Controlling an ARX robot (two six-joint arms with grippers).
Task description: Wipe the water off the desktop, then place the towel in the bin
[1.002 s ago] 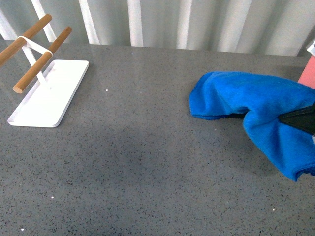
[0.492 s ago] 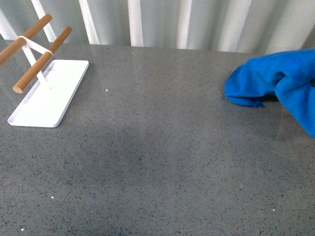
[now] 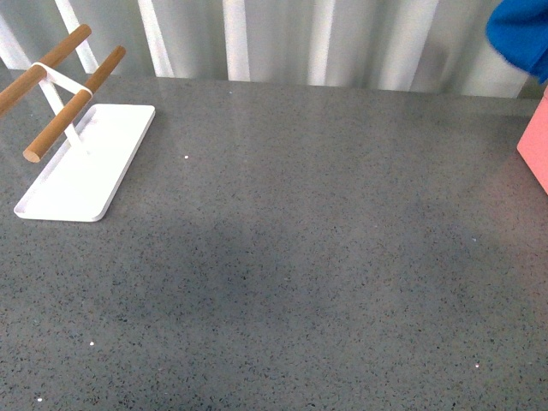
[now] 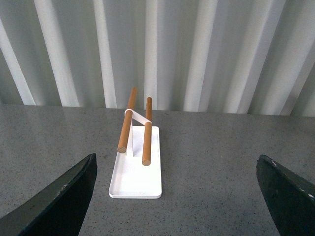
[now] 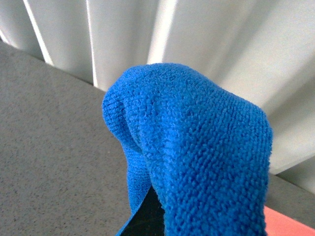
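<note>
Right wrist view: my right gripper (image 5: 145, 217) clamps the blue towel (image 5: 197, 147) low at six o'clock, by the pink bin (image 3: 536, 152), presumably for dropping; left gripper (image 4: 177, 196) idles open.

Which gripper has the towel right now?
The right gripper: the blue towel drapes over it, above the desktop. The left gripper is open and empty.

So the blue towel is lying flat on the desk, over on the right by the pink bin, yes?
Not quite. The towel is not lying flat on the desk; it is held up in the air, clear of the surface. The rest holds: it is over on the right by the pink bin. The front view shows this.
</note>
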